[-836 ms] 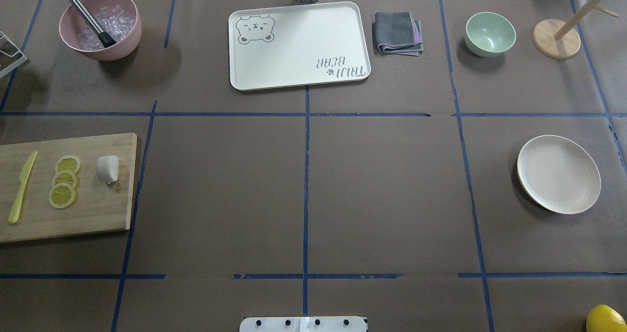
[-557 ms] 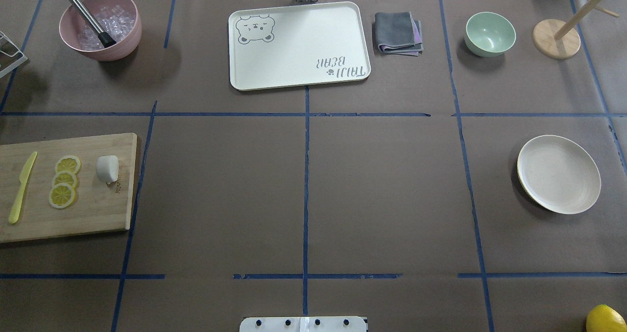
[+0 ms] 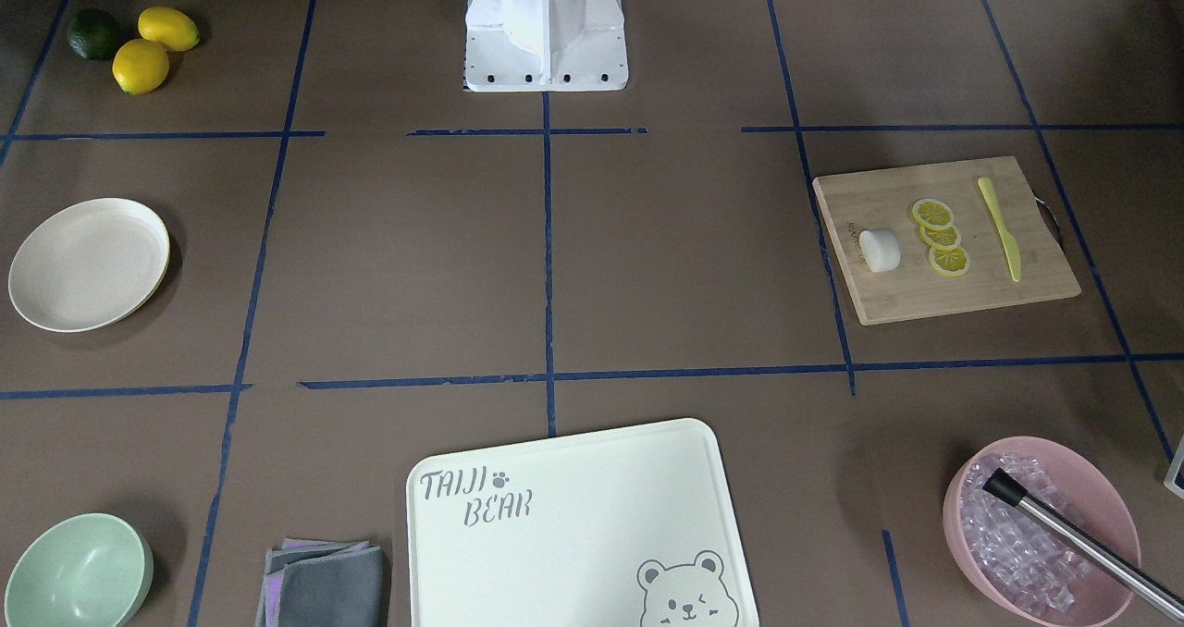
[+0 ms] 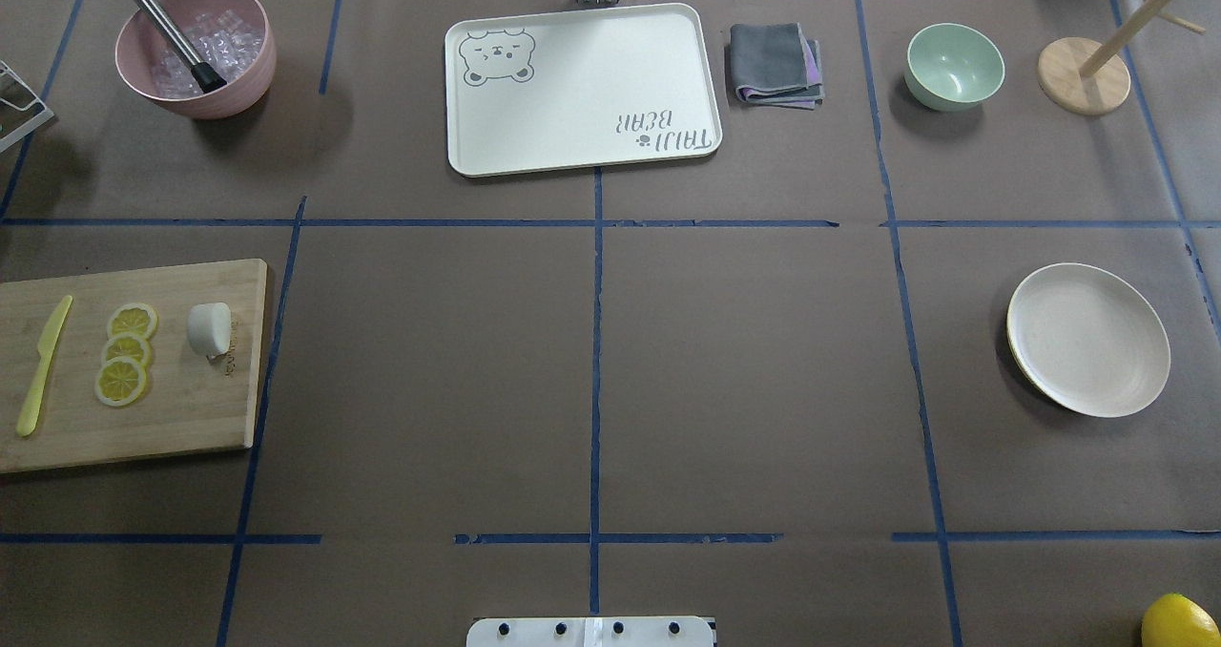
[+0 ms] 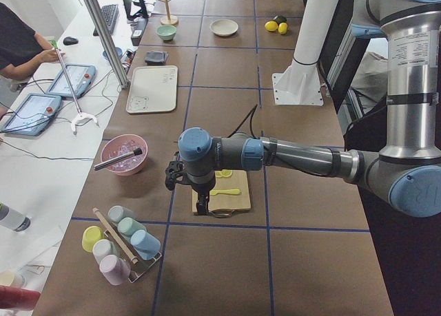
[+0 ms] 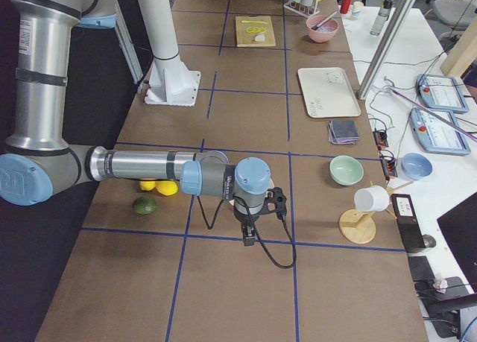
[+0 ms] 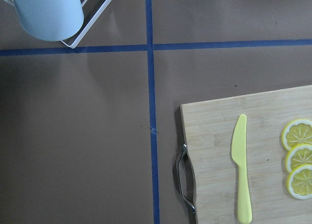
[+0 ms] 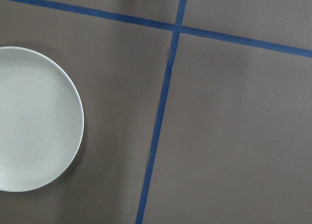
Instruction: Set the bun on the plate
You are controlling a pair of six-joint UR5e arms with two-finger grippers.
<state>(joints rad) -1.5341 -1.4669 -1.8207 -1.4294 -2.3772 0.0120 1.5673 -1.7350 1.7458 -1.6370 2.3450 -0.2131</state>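
Note:
The bun [image 4: 209, 328] [image 3: 880, 250], a small white lump, lies on the right part of a wooden cutting board [image 4: 181, 418] at the table's left side. The cream plate [image 4: 1087, 339] [image 3: 88, 264] [image 8: 29, 121] sits bare at the far right. Neither gripper shows in the overhead or front views. In the exterior left view my left gripper [image 5: 201, 208] hangs over the board's outer end, away from the bun. My right gripper [image 6: 249, 240] in the exterior right view hangs beyond the plate's outer side. Both are wide open.
Three lemon slices [image 4: 124, 353] and a yellow knife [image 4: 43, 365] share the board. At the back stand a pink bowl [image 4: 196, 51] of ice, a bear-printed tray [image 4: 582, 89], a folded cloth [image 4: 775, 65], a mint bowl [image 4: 954, 65] and a wooden stand [image 4: 1084, 74]. A cup rack [image 5: 120, 244] stands past the board.

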